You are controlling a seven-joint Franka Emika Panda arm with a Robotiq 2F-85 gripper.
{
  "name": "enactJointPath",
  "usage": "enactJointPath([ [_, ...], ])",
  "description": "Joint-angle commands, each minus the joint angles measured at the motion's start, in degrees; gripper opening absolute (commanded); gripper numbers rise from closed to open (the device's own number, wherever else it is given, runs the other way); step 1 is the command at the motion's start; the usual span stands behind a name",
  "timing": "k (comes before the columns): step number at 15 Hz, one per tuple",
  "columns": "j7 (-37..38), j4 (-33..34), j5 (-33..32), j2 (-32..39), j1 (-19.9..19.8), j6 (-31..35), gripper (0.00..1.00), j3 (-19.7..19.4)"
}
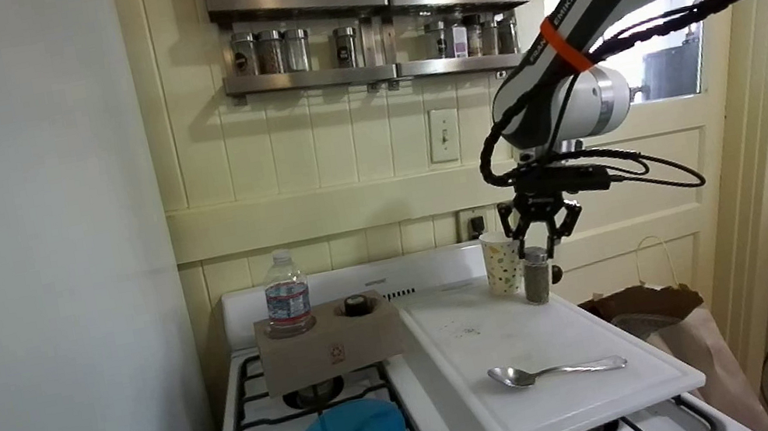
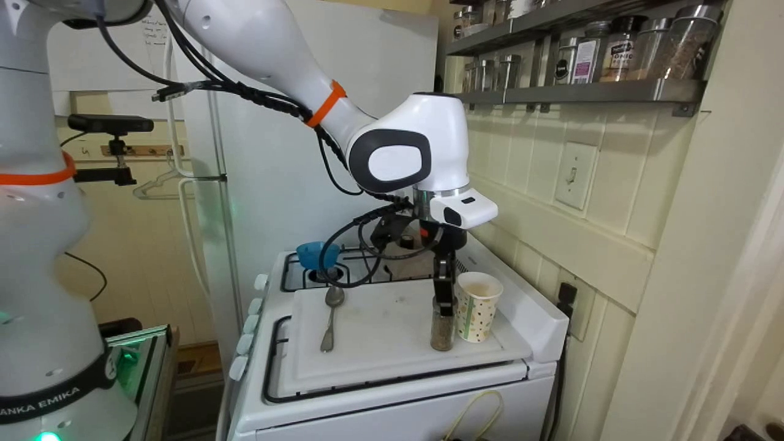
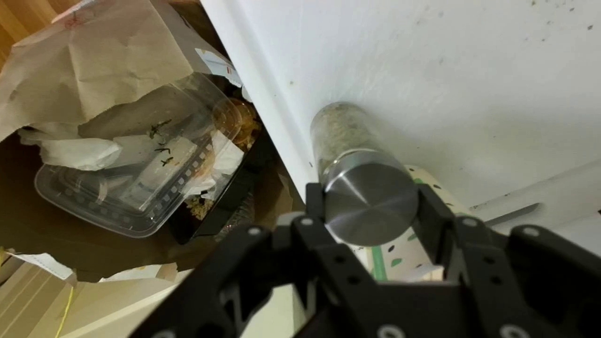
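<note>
Spice jar point(image 1: 537, 285), from where I stand: upright over the stove point(image 1: 432, 396), near the edge of the white board point(image 1: 539, 334), an open paper bag point(image 3: 122, 61) beyond, a patterned cup point(image 2: 476, 312) just beside. The tool point(image 1: 536, 249) grips its metal lid point(image 3: 371, 202); whether the base bears weight, I can't tell. Smooth metal slipping could drop it bagward; a sideways swing could topple the cup.

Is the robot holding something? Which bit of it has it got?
Yes: the gripper holds the small clear jar by its round metal lid, pinched from two sides.
</note>
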Motion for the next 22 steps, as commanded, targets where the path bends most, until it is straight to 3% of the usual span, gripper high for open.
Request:
enactJointPath([
  [1,-2.39,0.53,3.09,1.07,-0.01,-0.68,0.24,0.61],
  [22,-6.99,3.79,3.4,3.94,2.68,-1.73,0.24,4.18],
])
